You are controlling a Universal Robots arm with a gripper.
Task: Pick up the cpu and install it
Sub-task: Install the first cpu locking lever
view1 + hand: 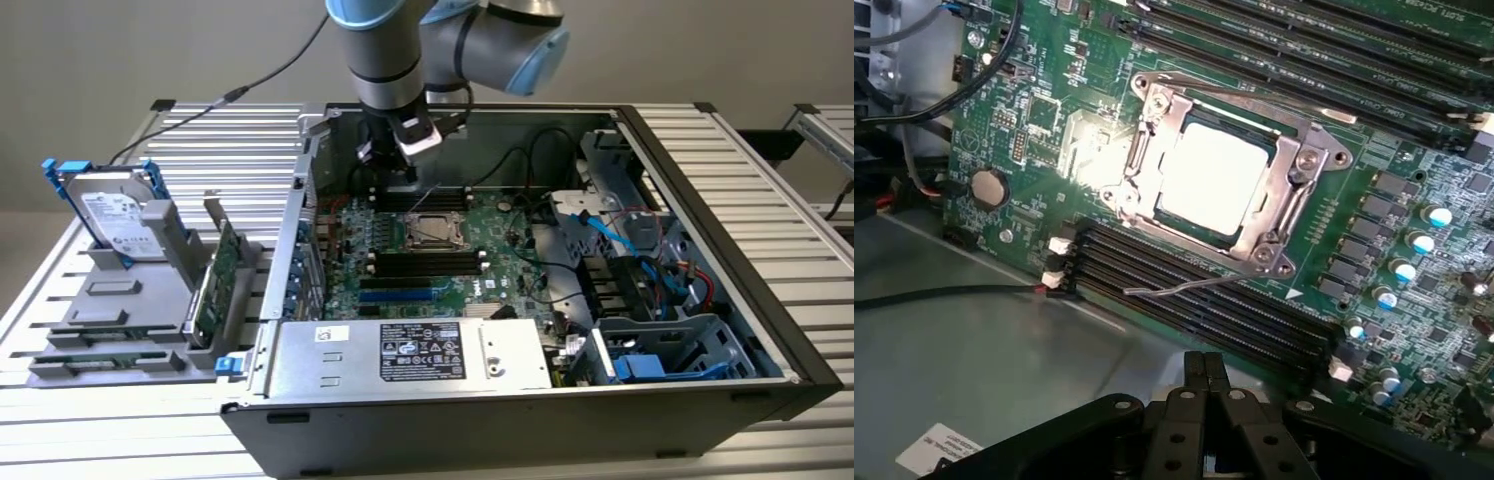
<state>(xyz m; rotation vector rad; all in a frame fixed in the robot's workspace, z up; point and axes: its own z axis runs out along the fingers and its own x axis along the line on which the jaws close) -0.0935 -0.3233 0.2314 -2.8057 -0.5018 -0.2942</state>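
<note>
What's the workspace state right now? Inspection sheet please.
Surface: slatted metal table bearing an open computer case.
Job's things: cpu lies in the socket on the motherboard.
Clutter: hard drive upright in grey holder, exterior view's left.
Grippers: pincer shut, empty, above the motherboard near the socket.
Cables: black cable runs off the arm; blue cables inside the case.
Surroundings: plain wall; nothing else seen.

I see glare washing the cpu (1212, 180) white in the wrist view. The exterior view is evenly, softly lit.
</note>
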